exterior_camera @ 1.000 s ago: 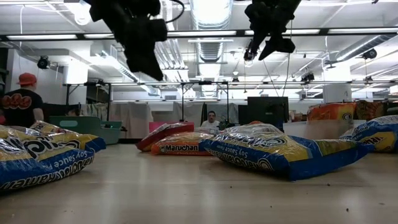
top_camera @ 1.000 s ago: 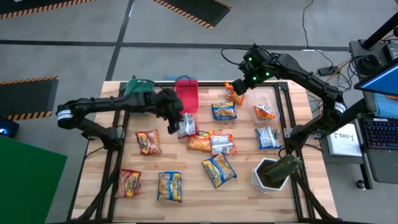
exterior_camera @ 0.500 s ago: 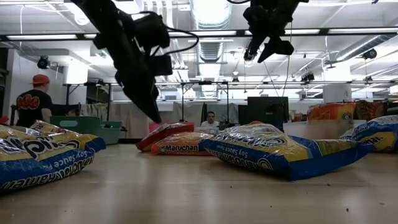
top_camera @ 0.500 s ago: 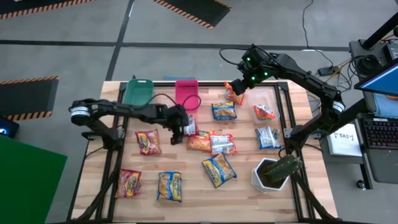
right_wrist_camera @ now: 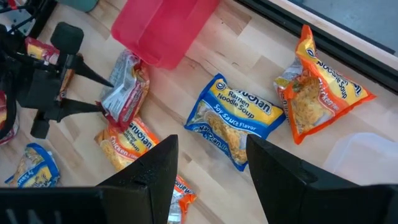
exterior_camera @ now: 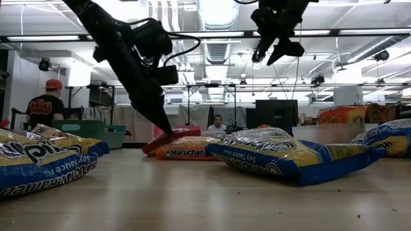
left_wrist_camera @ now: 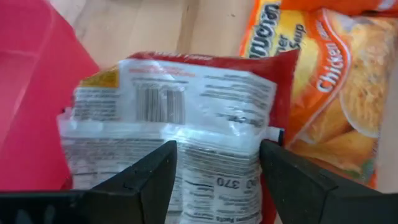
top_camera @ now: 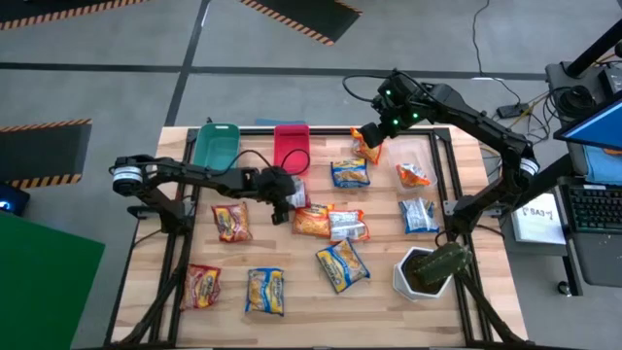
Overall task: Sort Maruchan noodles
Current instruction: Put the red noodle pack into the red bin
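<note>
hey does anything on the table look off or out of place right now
Mostly the red packet by the pink bin: it lies label side down, crumpled, between the open left gripper's fingers. An orange packet near the table's far edge stands askew. Nothing looks spilled.

A teal bin (top_camera: 216, 146) and a pink bin (top_camera: 291, 146) sit side by side at the table's far edge. A white pot with a green plant (top_camera: 425, 271) stands near the front right corner.

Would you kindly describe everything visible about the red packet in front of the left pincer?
The red crinkled plastic ramen packet lies back side up, its white label panel showing a barcode and printed text. It sits on the wooden table beside the pink plastic bin, overlapping the orange chicken packet. The left pincer stands open around its near end; whether the fingers touch it is unclear.
</note>
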Robot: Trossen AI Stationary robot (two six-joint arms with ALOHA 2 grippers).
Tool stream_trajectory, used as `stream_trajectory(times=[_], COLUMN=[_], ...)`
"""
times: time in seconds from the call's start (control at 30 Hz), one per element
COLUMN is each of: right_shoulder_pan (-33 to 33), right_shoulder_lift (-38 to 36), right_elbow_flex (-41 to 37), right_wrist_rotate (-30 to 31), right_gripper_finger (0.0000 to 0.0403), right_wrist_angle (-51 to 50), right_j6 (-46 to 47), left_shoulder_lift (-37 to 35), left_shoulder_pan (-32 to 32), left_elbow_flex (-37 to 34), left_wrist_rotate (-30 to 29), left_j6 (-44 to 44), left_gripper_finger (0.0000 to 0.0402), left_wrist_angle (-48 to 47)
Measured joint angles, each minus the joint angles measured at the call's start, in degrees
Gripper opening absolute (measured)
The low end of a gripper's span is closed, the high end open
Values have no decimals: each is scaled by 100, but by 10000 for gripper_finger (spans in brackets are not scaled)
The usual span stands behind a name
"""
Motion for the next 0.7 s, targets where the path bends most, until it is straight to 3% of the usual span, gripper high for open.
stream_trajectory(times=[0.53, 0.7], right_shoulder_pan=[0, 0], right_shoulder_lift=[0, 0], right_elbow_flex=[0, 0], right_wrist_rotate=[98, 153], right_gripper_finger=[178, 178], right_wrist_angle=[0, -1], right_j6=[21, 98], left_shoulder_lift=[-4, -11], left_shoulder_pan=[-24, -24], left_elbow_flex=[-722, -908], left_wrist_rotate=[-27, -207], left_j6=[-434, -634], left_gripper_finger=[211, 184], left_wrist_angle=[868, 1059])
